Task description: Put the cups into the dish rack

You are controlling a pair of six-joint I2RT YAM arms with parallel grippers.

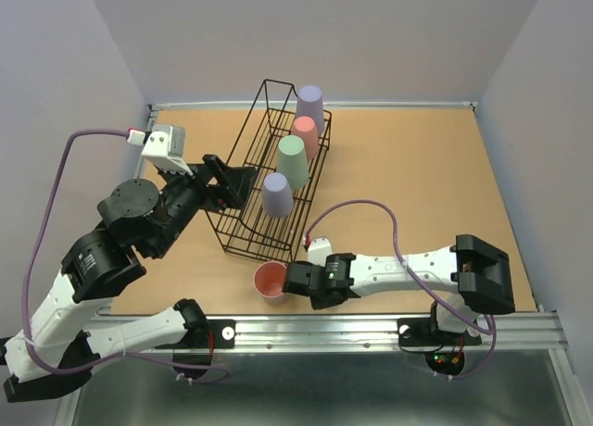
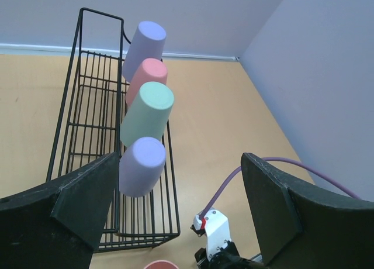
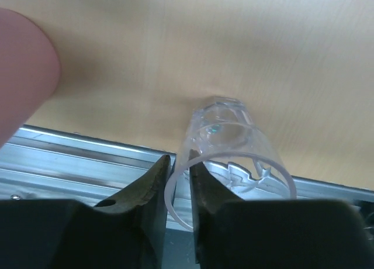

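Spotter: Right gripper [image 3: 180,166] first, since it fills your wrist view. Its jaws are pinched narrow on the rim of the clear cup [image 3: 234,140], with one finger inside the mouth and one outside. The cup's base points away from the gripper, toward the table [image 3: 175,35]. I cannot tell whether it touches the wood.

Operator: And the loose pink one?

Spotter: Your salmon-pink cup [image 1: 271,281] stands mouth up on the table, just beside that gripper and just off the near end of the dish rack [image 1: 243,148].

Operator: What sits in the rack?

Spotter: You have four cups there, bottoms up and leaning in a row along its right side. From the far end they are the far lavender cup [image 1: 309,104], the second pink cup [image 1: 305,130], the mint green cup [image 1: 293,157] and the near lavender cup [image 1: 276,194].

Operator: Left side?

Spotter: Your left gripper [image 2: 181,161] is spread wide and holds nothing. It hangs at the rack's left side, toward the near end, and looks along that row.
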